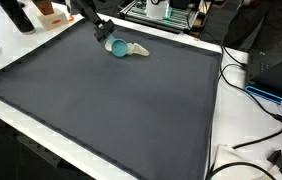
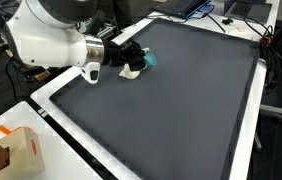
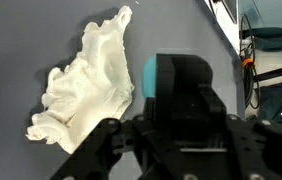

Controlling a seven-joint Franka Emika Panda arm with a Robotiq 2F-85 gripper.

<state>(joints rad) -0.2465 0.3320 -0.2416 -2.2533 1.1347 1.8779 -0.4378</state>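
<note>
A small teal object (image 1: pixel 118 47) is just above the dark mat (image 1: pixel 101 110) near its far edge, with a crumpled white cloth (image 1: pixel 139 50) right beside it. My gripper (image 1: pixel 109 39) holds the teal object (image 2: pixel 149 60), and the cloth (image 2: pixel 131 72) lies just beside the fingers. In the wrist view the black fingers (image 3: pixel 181 85) cover most of the teal object (image 3: pixel 149 76), so only a strip shows at their left. The cloth (image 3: pixel 86 85) spreads out to the left. The fingers look about half open, but their grip on the object is hidden.
The mat has a white border (image 1: pixel 213 110). Cables (image 1: pixel 251 95) and a black plug (image 1: pixel 277 158) lie off one side. Equipment racks (image 1: pixel 161 12) stand behind the far edge. A cardboard box (image 2: pixel 19 150) sits near a corner, and the robot's white arm (image 2: pixel 51 35) reaches over the mat's edge.
</note>
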